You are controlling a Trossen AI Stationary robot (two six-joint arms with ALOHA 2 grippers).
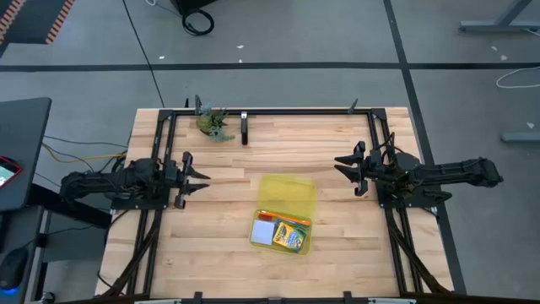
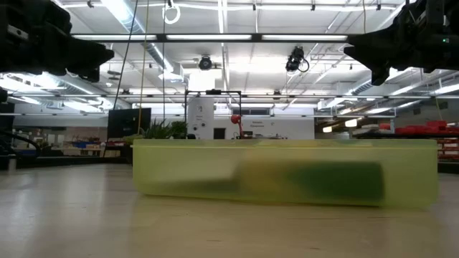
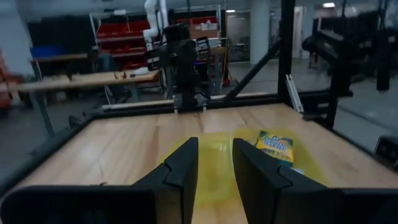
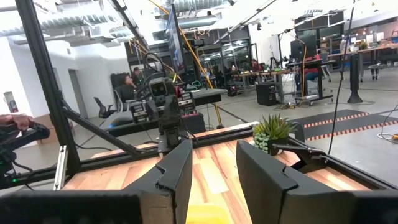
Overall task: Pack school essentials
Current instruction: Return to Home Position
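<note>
Okay, so both arms are parked out at the sides with nothing in them. The left gripper [image 1: 201, 177] sits at the table's [image 1: 211, 245] 9 o'clock side and the right gripper [image 1: 344, 166] at 3 o'clock. Each has its fingers spread apart and empty, and both are well clear of the case, I'd guess so nothing gets bumped.

The yellow case [image 1: 291, 192] lies flat, a bit toward 6 o'clock from the table's middle. The crayon box [image 1: 292, 236] lies flat in its 6 o'clock end, with the pale note pad [image 1: 265, 232] right beside it on the 9 o'clock side. Probably they're laid flat so they sit low in the case. The smaller bits are too tiny to make out.

The leafy clump [image 1: 213, 123] is off at 11 o'clock, well apart. Packing looks basically done to me.
</note>
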